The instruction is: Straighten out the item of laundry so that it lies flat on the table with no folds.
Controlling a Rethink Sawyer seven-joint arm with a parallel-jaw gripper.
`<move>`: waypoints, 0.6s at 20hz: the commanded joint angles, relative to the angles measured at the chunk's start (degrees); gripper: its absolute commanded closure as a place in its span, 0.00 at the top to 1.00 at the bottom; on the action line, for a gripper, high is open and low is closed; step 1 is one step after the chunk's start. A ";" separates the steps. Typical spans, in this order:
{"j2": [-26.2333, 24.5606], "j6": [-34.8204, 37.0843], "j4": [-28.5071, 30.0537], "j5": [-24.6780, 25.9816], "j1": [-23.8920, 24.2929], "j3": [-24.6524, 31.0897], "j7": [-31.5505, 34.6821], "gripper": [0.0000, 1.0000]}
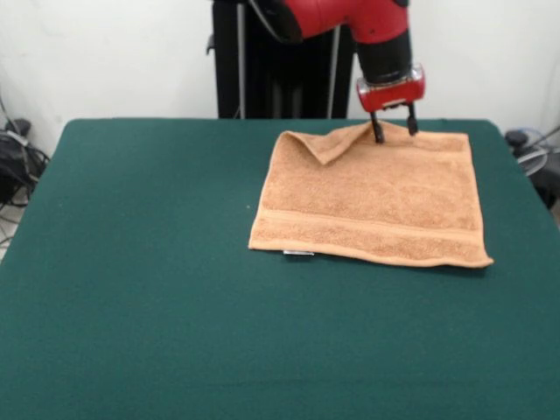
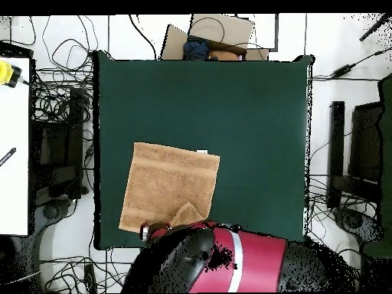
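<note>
The tan-orange towel (image 1: 376, 206) lies on the far right part of the green table (image 1: 140, 289). It is mostly flat, with a woven band along its near edge and a small white tag (image 1: 297, 253) at the near left corner. Its far left corner is folded over into a triangular flap (image 1: 328, 144). My gripper (image 1: 395, 129) hangs at the towel's far edge, just right of the flap's peak. Its fingers are apart, with the left fingertip (image 1: 378, 136) touching the cloth. In the overhead view the towel (image 2: 164, 180) lies at the table's lower left and the arm (image 2: 230, 260) hides the gripper.
The robot's black pedestal (image 1: 262, 61) stands behind the table's far edge. Cables and equipment (image 1: 17, 162) lie on the floor off both sides. In the overhead view a white desk (image 2: 14, 145) is at the left and boxes (image 2: 214, 38) are beyond the near edge.
</note>
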State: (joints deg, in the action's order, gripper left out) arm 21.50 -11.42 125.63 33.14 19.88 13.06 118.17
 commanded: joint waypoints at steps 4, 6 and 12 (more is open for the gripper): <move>-1.33 -0.89 -3.86 4.07 3.23 -0.84 3.91 1.00; 0.11 0.19 -2.96 4.06 3.57 -0.67 3.92 1.00; 1.75 1.96 -1.78 4.76 5.26 -0.33 3.12 1.00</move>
State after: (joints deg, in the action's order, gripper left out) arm 21.98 -11.42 126.38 35.34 23.92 13.07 118.17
